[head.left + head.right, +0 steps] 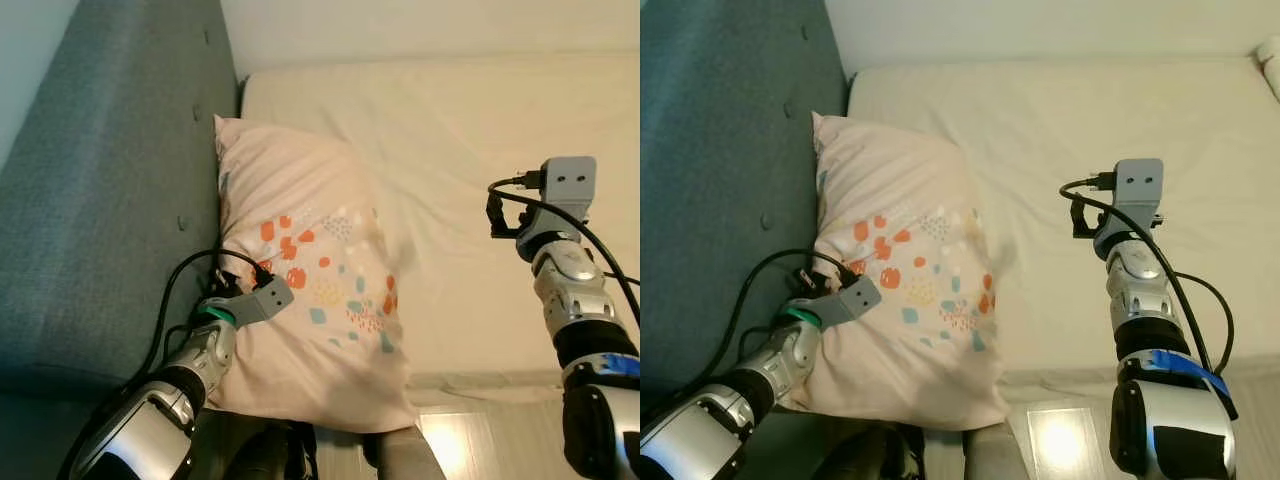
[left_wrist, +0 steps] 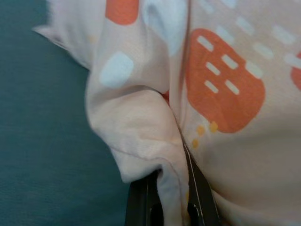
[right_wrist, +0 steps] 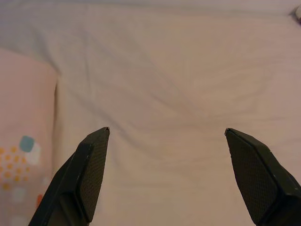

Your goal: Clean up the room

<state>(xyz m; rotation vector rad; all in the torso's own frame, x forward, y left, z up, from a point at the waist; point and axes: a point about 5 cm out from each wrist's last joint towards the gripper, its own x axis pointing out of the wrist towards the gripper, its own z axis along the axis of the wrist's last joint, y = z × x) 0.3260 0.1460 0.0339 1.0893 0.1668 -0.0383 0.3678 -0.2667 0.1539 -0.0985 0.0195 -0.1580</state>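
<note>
A pale pink pillow point(image 1: 310, 270) with orange, teal and yellow spots lies at the left side of a cream bed point(image 1: 470, 130), leaning against a grey-blue upholstered headboard point(image 1: 110, 200). My left gripper point(image 2: 171, 202) is shut on a fold of the pillow's near left edge, where the fabric is pinched between the black fingers. Over the bare sheet to the right of the pillow, my right gripper point(image 3: 167, 134) hangs open with nothing between its fingers point(image 3: 91, 165). The right wrist point(image 1: 560, 200) stands above the bed's near right part.
The bed's near edge point(image 1: 500, 385) runs below the pillow, with pale wood floor point(image 1: 1060, 440) beneath it. A small white object point(image 1: 1270, 50) lies at the bed's far right corner. The sheet to the right of the pillow is open room.
</note>
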